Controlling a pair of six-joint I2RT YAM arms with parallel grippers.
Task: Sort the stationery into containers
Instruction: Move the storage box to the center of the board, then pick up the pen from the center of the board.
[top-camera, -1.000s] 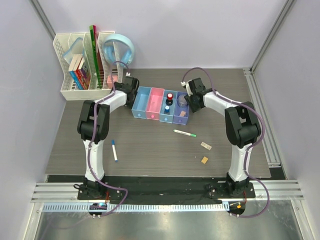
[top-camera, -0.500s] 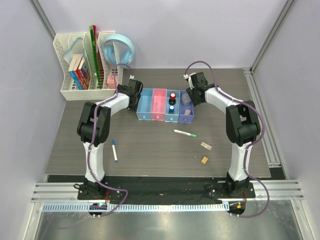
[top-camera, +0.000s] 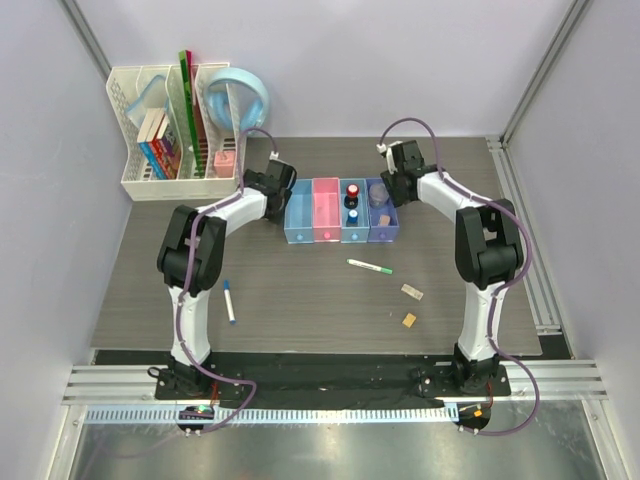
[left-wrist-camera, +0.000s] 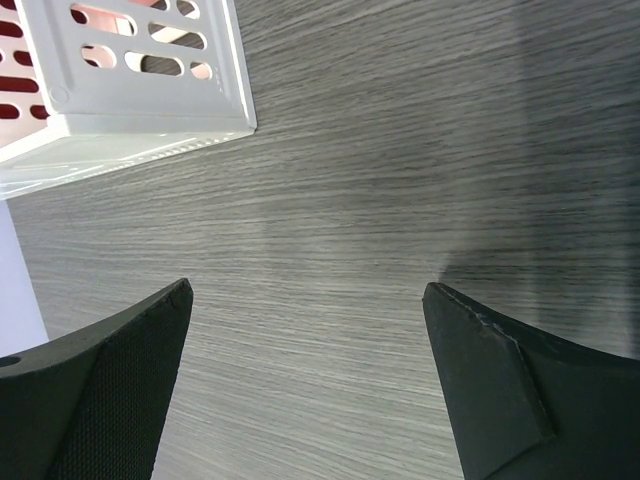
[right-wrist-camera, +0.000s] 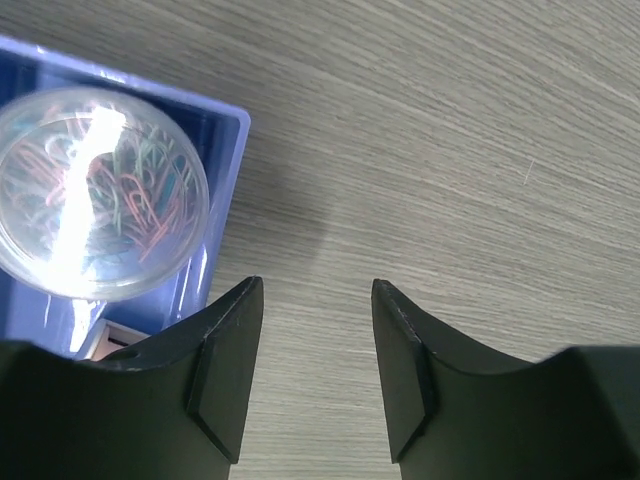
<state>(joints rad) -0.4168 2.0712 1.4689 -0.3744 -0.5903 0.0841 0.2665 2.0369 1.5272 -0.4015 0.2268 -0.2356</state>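
The blue-capped marker (top-camera: 229, 301) lies well off the near left of the row of bins (top-camera: 326, 236). The left gripper (left-wrist-camera: 307, 295), spread wide and empty, sits at the row's left end. The green-tipped pen (top-camera: 369, 266) lies just in front of the row, and the two erasers (top-camera: 412, 291) lie further front-right. The right gripper (right-wrist-camera: 316, 290), jaws partly apart on nothing, hovers at the row's right end.

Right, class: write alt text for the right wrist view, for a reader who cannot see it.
The right gripper hangs open and empty, black fingers apart, over a grey wood-grain table. At upper left, the corner of a translucent blue-purple plastic bin holds a clear round tub of coloured paper clips.
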